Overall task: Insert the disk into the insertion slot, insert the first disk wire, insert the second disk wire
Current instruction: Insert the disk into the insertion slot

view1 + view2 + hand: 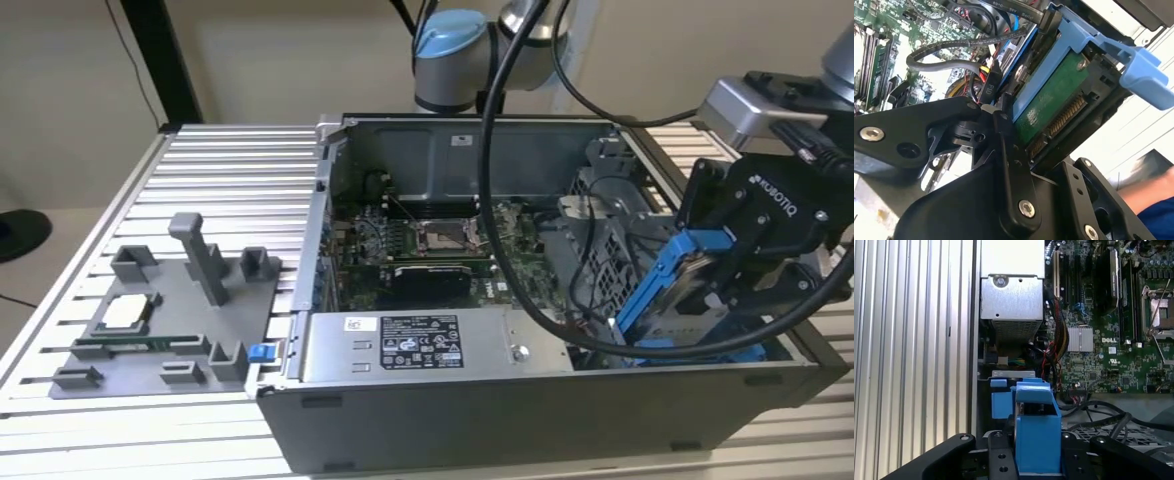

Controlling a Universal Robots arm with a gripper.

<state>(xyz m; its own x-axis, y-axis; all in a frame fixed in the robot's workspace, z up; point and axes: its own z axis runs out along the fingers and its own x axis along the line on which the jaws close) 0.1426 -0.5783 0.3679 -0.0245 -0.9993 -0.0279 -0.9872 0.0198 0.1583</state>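
From my remote console: at the exterior view's left, a grey plastic fixture tray [140, 345] sits on the ribbed metal counter [227, 160]. Just beside it to the right stands the open computer case [534, 420]. A silver labelled power supply box [414, 345] lies along the case's near edge, and the green motherboard [434, 250] lies behind that box. Farther right inside the case is the insertion slot [603, 245], a bay with blue parts at the near right corner, in front of perforated grey metal with loose black cables lying near it.

At the exterior view's right, the gripper [727, 285] hangs over that end of the case. Its black fingers [999, 460] are clenched on the disk [667, 290], one on each side of the bright blue carrier frame. The disk stands on edge and tilted, its lower end down at the left end of the slot, and I do not see it seated in the bay.

In the second wrist view the disk's green circuit board and connector edge [1054, 102] face the camera. A blue tab of the carrier [1144, 75] juts past them.
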